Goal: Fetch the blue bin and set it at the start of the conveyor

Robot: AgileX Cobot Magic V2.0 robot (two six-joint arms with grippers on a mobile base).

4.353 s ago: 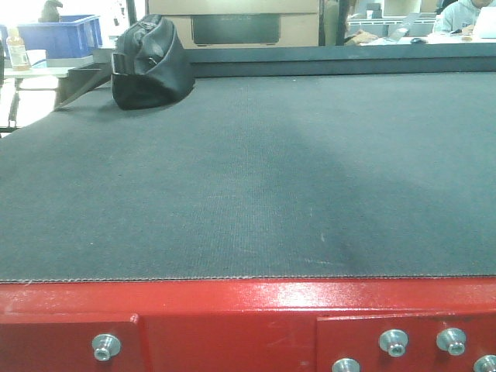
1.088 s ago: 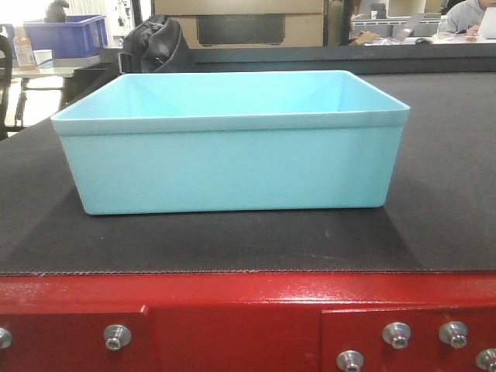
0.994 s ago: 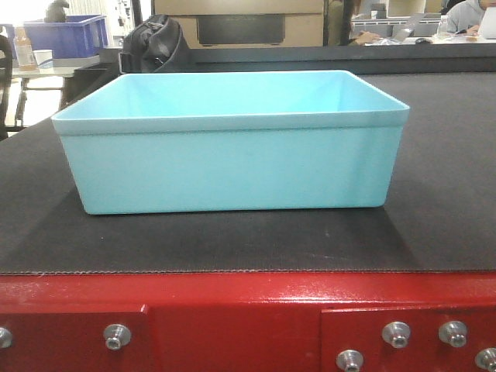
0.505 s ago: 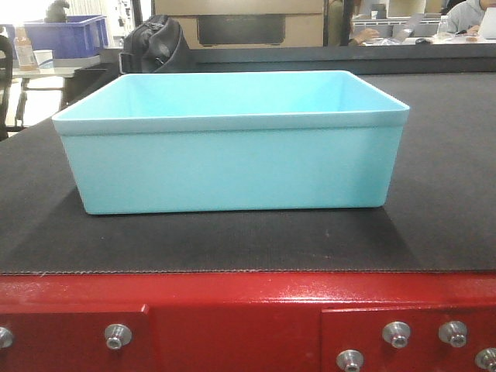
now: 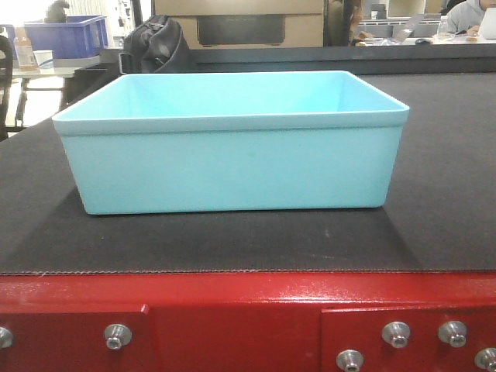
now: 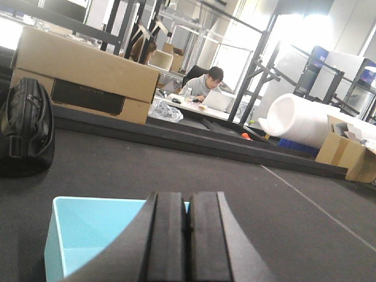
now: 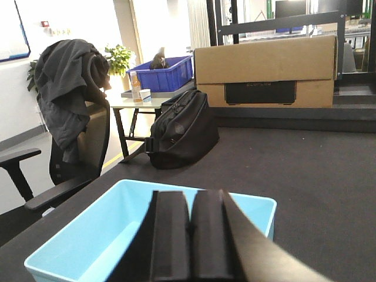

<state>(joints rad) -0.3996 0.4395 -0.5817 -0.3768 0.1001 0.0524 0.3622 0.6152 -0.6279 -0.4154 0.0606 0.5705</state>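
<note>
The blue bin (image 5: 230, 163) sits flat and upright on the conveyor start (image 5: 434, 194), its long wall facing the front camera, just behind the belt's near edge, open top showing a bare pale interior. Dark belt shows on either side of it and behind. Below the belt edge runs the glossy red frame (image 5: 232, 310) with silver bolts (image 5: 395, 333) along it.

From the left wrist view, the left gripper (image 6: 181, 235) hangs above the bin (image 6: 88, 235), its two black pads pressed together with only a thin seam between, nothing held. The right wrist view tells the same story: the right gripper (image 7: 188, 235) is over the bin's (image 7: 82, 247) open top, pads closed against each other, empty.

Further back on the belt lies a black bag (image 7: 182, 129), well apart from the bin. Behind it stands a long cardboard box (image 7: 264, 70), and off to one side a dark blue crate (image 5: 66, 35) rests on a table
</note>
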